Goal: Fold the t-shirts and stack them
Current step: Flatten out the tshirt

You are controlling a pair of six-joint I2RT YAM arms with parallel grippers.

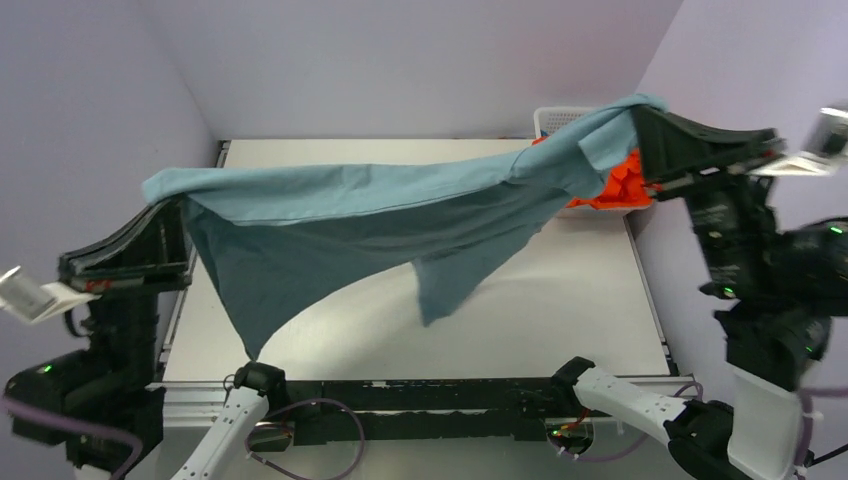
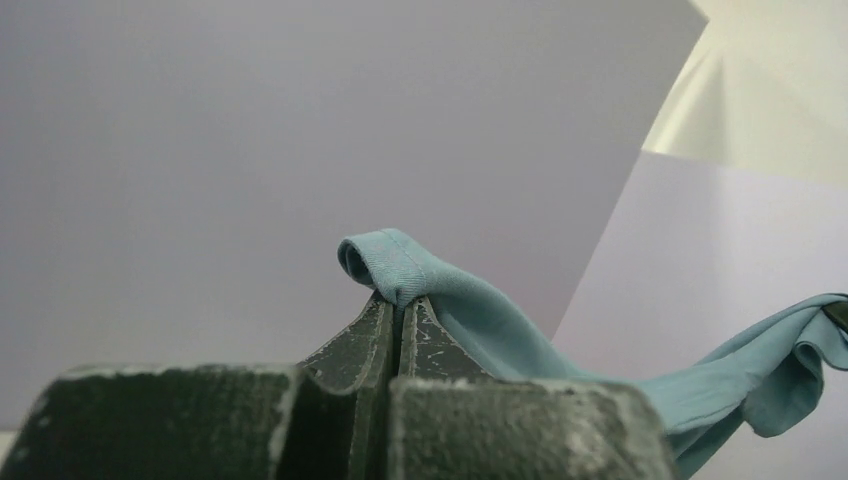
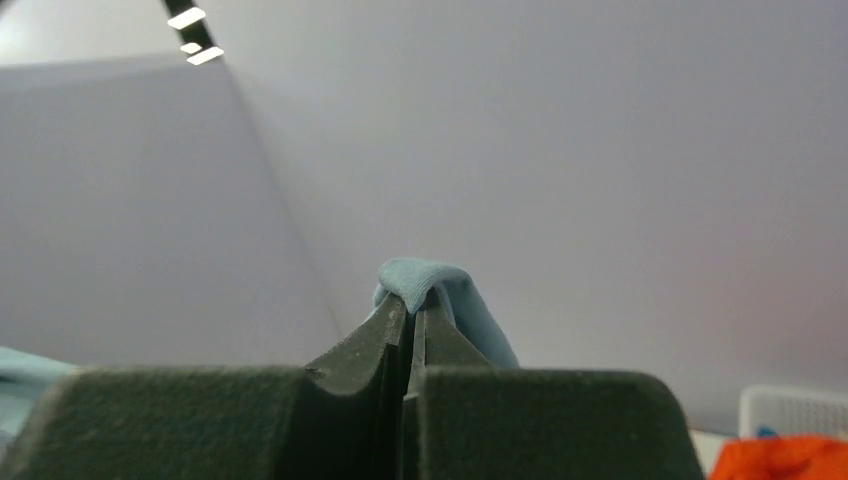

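Observation:
The slate blue-grey t-shirt (image 1: 370, 215) hangs stretched in the air above the table, held at both ends. My left gripper (image 1: 170, 205) is shut on its left end; the left wrist view shows the hem (image 2: 400, 265) pinched between the closed fingertips. My right gripper (image 1: 640, 112) is shut on its right end, high at the back right; the right wrist view shows a fold of the cloth (image 3: 425, 280) pinched at the tips. The shirt's lower parts dangle toward the table. The orange t-shirt (image 1: 615, 185) lies bunched in the basket, also visible in the right wrist view (image 3: 785, 460).
A white mesh basket (image 1: 560, 120) stands at the table's back right corner, partly behind the hanging shirt. The white table (image 1: 560, 300) lies below. Purple-grey walls close in at the left, back and right.

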